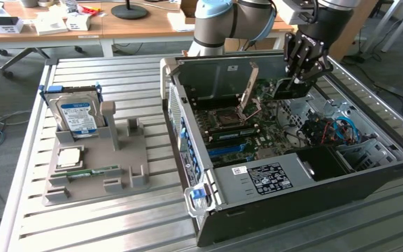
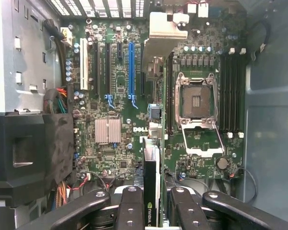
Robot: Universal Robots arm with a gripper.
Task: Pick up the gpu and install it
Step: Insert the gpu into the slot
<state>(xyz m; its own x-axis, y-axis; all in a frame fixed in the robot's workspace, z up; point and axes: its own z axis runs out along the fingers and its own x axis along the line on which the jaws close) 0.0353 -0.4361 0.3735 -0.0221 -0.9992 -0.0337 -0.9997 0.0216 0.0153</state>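
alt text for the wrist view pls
The fingers grip the gpu edge-on above a green motherboard inside the open computer case. On the board are expansion slots, one blue, and an empty processor socket.

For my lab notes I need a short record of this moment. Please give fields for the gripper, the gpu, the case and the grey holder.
gripper: shut on the gpu
gpu: held edge-on above the motherboard, not in a slot
computer case: open, on its side
blue slot: empty
grey holder: hard drive stands upright in it
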